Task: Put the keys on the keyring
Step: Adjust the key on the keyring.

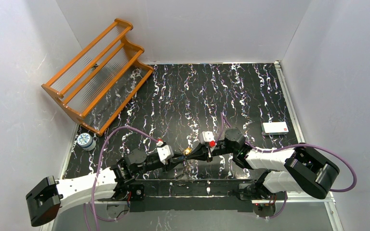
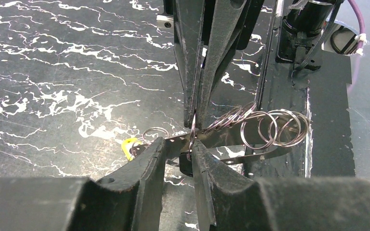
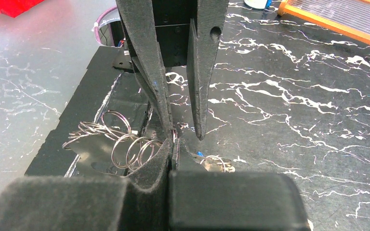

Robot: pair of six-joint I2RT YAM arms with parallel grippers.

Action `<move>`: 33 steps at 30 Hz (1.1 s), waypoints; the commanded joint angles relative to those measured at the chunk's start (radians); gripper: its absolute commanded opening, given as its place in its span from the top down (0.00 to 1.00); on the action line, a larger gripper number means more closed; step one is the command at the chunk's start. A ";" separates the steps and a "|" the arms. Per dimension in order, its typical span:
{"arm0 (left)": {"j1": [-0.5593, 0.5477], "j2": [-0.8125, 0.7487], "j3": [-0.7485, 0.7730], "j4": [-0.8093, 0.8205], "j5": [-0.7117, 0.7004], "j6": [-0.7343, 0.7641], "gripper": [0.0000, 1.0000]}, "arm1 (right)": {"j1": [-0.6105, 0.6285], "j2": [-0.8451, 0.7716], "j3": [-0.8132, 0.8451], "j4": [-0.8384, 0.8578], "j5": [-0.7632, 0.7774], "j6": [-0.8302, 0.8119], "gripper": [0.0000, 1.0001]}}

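Meeting nose to nose low over counter (image 2: 53, 72), near its front edge. Right gripper (image 2: 196, 113) jaws pinched together on thin silver keyring (image 2: 191, 132). Left gripper (image 2: 179, 147) jaws apart, straddling it. Gold-coloured key (image 2: 127, 144) hanging just beside. Risk: ring could twist or slip from pinch if left jaws close off-centre. Neighbouring ring cluster (image 2: 270, 127) could snag.

Your rack (image 1: 96, 77) sits in the tabletop's far-left corner, the tin (image 1: 85, 141) before it at the left edge, the white box by the right edge, the keyring (image 2: 262, 139) mid near edge.
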 commanded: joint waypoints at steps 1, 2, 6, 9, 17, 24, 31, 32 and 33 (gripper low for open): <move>-0.003 -0.001 0.046 0.037 -0.016 -0.010 0.75 | 0.001 -0.013 0.021 0.050 -0.004 -0.016 0.99; -0.003 0.001 0.046 0.036 -0.014 -0.011 0.75 | 0.001 -0.012 0.021 0.050 -0.004 -0.015 0.99; -0.003 -0.001 0.052 0.036 -0.011 -0.015 0.74 | 0.001 -0.010 0.019 0.050 -0.001 -0.013 0.99; -0.003 0.004 0.059 0.035 0.008 -0.017 0.69 | 0.001 -0.010 0.020 0.050 0.004 -0.013 0.99; -0.004 0.028 0.067 0.032 0.017 -0.013 0.69 | 0.001 -0.012 0.021 0.050 0.005 -0.011 0.99; -0.003 0.044 0.101 -0.072 0.000 0.016 0.70 | 0.001 -0.021 0.022 0.043 0.010 -0.016 0.99; -0.003 0.055 0.129 -0.112 0.021 0.055 0.92 | 0.001 -0.016 0.021 0.045 0.007 -0.014 0.99; -0.003 0.057 0.133 -0.116 0.021 0.056 0.96 | 0.001 -0.015 0.021 0.045 0.007 -0.013 0.99; -0.003 0.061 0.137 -0.121 0.022 0.058 0.99 | 0.001 -0.015 0.021 0.045 0.007 -0.013 0.99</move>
